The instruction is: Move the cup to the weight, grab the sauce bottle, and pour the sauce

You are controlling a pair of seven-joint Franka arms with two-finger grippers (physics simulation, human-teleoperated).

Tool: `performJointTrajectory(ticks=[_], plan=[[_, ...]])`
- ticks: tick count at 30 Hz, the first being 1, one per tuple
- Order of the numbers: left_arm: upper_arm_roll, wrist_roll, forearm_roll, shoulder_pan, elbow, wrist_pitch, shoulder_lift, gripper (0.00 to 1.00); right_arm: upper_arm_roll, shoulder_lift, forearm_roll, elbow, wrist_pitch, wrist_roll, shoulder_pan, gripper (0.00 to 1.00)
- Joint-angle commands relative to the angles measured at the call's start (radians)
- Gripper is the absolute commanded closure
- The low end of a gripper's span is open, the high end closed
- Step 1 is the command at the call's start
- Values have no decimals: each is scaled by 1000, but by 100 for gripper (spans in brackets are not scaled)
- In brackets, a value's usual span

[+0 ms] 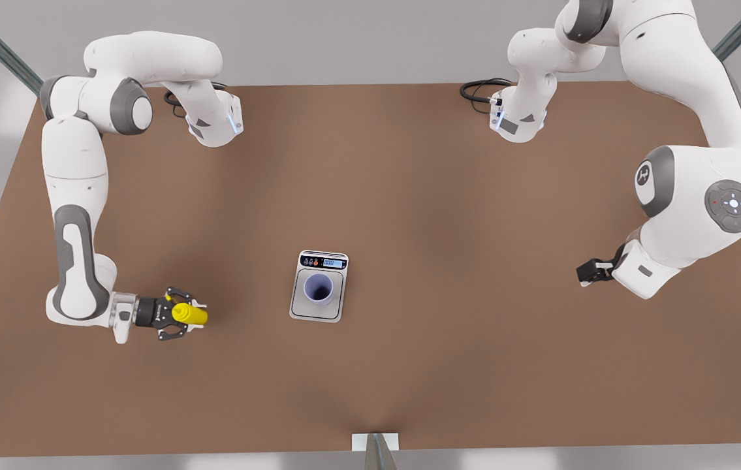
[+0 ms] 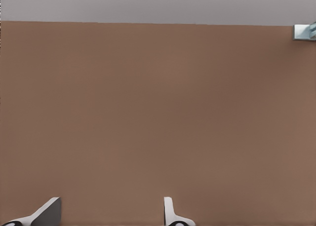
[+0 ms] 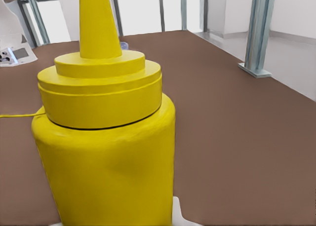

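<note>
Two pincers: right (image 1: pixel 182 314) gripping sauce bottle (image 3: pixel 106 137); left (image 2: pixel 111 211) spread, idle over table (image 2: pixel 158 112).

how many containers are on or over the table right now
2. The cup stands on the scale near the table's middle. The yellow sauce bottle is in the right hand at the front view's left. The left hand waits at the front view's right.
</note>
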Motion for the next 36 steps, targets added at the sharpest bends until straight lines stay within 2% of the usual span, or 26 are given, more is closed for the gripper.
performJointTrajectory(ticks=[1,8,11,13,21,23,32,36], plan=[[0,0,0,0,0,0,0,0,0,4,0,2,0,0,0,42],[0,2,2,0,0,-2,0,0,2,52,5,19,-3,-9,-5,40],[0,2,2,0,0,0,1,0,2,52,6,21,-6,-5,-5,27],[0,2,2,0,0,11,1,0,2,50,6,24,-9,-2,-6,12],[1,3,3,0,0,20,8,0,3,47,9,24,-12,1,-6,12],[0,3,3,0,0,20,6,0,3,45,9,22,-15,0,-6,0],[1,6,3,0,0,20,8,0,2,42,0,24,-50,-8,-37,0],[1,8,3,0,0,20,8,0,2,38,-95,37,-87,-8,-115,0]])
